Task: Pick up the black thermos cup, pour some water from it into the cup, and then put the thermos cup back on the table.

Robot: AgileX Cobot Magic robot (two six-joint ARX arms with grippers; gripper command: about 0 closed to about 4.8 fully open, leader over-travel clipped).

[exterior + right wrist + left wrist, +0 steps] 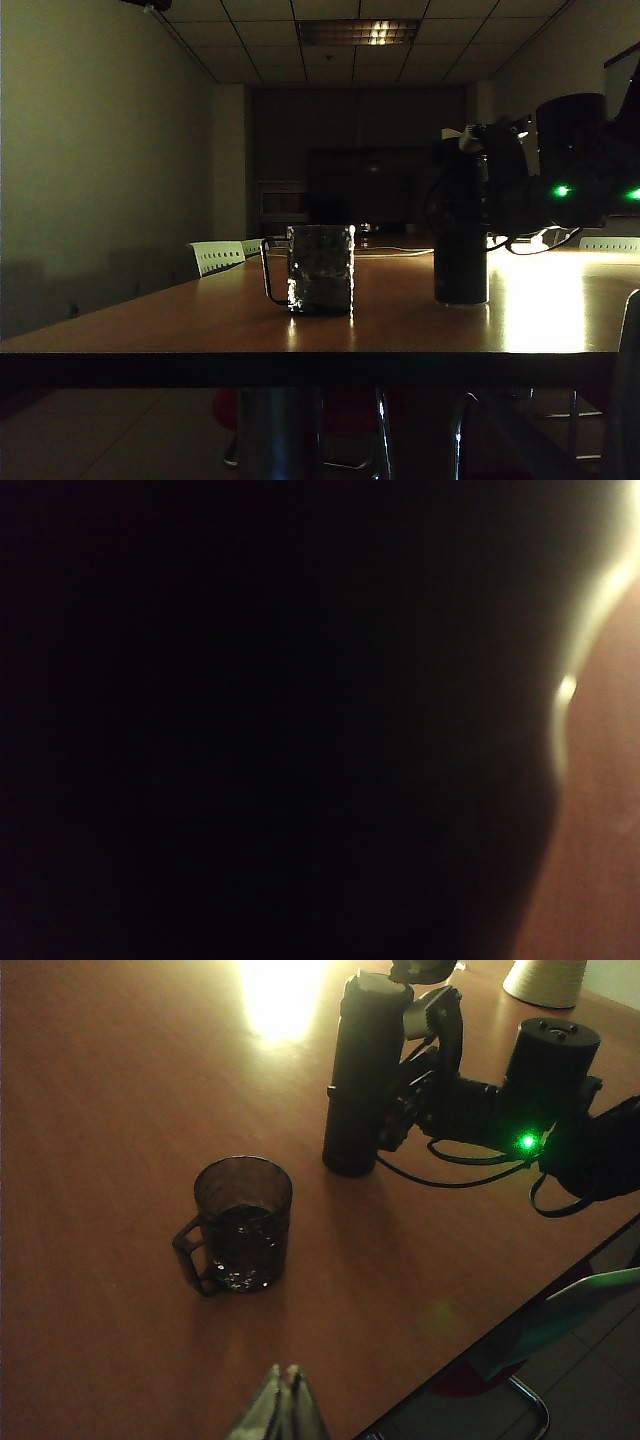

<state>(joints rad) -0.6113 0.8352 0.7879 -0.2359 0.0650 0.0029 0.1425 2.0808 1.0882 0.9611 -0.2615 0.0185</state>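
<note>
The black thermos cup [461,235] stands upright on the table [180,325], a tall, slim, dark cylinder with a small pale piece at its top, roughly twice as high as the cup [320,268] beside it. In the left wrist view the thermos cup [362,1075] shows a flat dark lid and smooth matte sides, its base resting on the glossy brown wood near a bright patch of reflected light.

The right gripper [408,1080] is pressed against the upper half of the thermos cup, with fingers reaching around its side; its jaws stand wide (whether they actually clamp the cylinder cannot be told in this dim light). A green light [527,1142] glows on the arm behind it. The right wrist view is almost wholly black, filled by a dark surface close to the lens.

The cup is a short clear glass mug with a dimpled surface and a thin dark loop handle; it sits apart from the thermos cup. The left gripper [285,1405] hovers above the table near the cup, its fingertips together.
</note>
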